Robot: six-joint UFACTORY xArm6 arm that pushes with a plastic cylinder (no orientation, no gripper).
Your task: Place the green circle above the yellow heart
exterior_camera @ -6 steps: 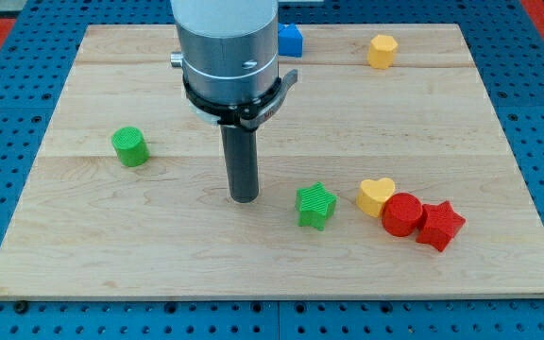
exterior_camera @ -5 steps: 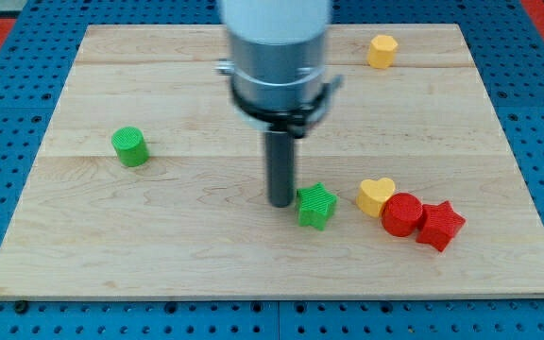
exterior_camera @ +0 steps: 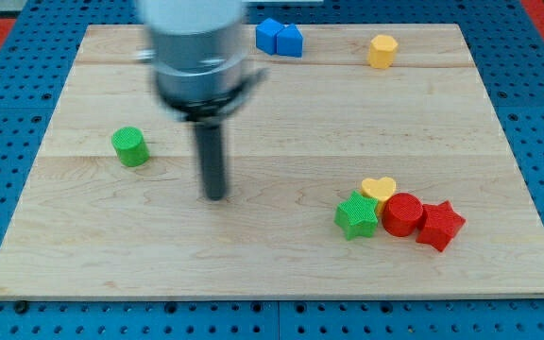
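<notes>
The green circle (exterior_camera: 130, 146) stands on the wooden board (exterior_camera: 272, 264) at the view's left. The yellow heart (exterior_camera: 380, 188) lies at the lower right, touching a green star (exterior_camera: 357, 216) on its lower left and a red circle (exterior_camera: 404, 214) on its lower right. My tip (exterior_camera: 215, 195) is on the board between them, right of and slightly below the green circle, apart from it, and well left of the green star. The arm is motion-blurred.
A red star (exterior_camera: 439, 225) sits right of the red circle. Two blue blocks (exterior_camera: 280, 38) lie at the top centre. A yellow block (exterior_camera: 382, 50) lies at the top right.
My tip went right and pushed the green star against the yellow heart, then swung back left. The blue blocks are now uncovered. The green circle has not moved.
</notes>
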